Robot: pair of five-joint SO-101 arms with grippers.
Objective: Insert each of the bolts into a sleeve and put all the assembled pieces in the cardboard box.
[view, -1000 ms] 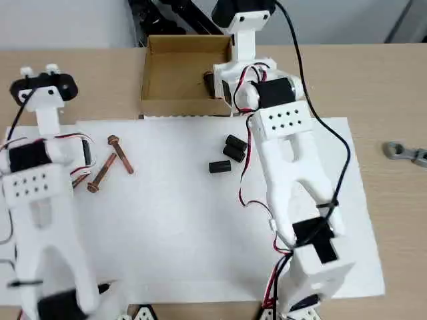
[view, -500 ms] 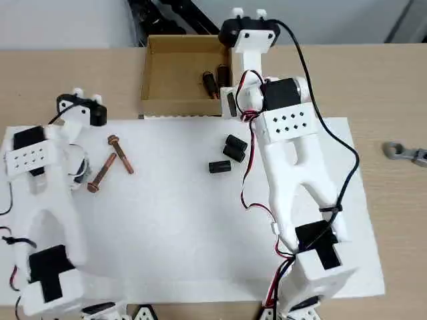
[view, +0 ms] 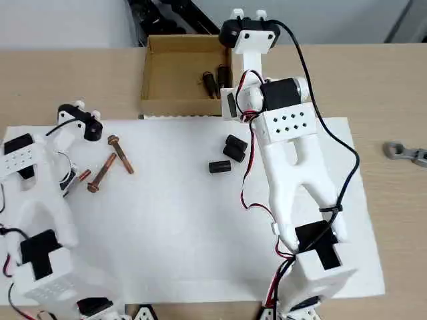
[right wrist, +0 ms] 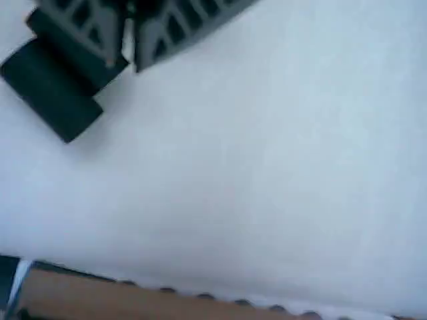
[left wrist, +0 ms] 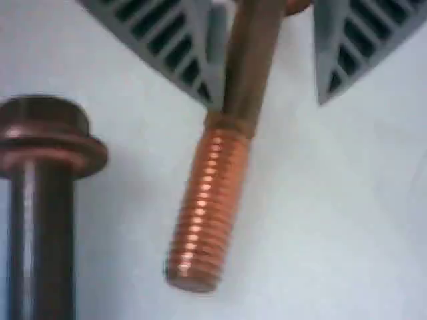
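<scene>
A copper-coloured metal bolt (left wrist: pixel 220 193) lies on the white paper sheet (left wrist: pixel 347 220) between the left gripper's (left wrist: pixel 267 100) parted jaws, one finger touching its shank. The right gripper (right wrist: pixel 127 60), nearly closed and empty, hangs just beside a black cylindrical sleeve (right wrist: pixel 57 93).

Glossy metal bolt (left wrist: pixel 208 200); seemingly matt sleeve (right wrist: pixel 55 95)
</scene>
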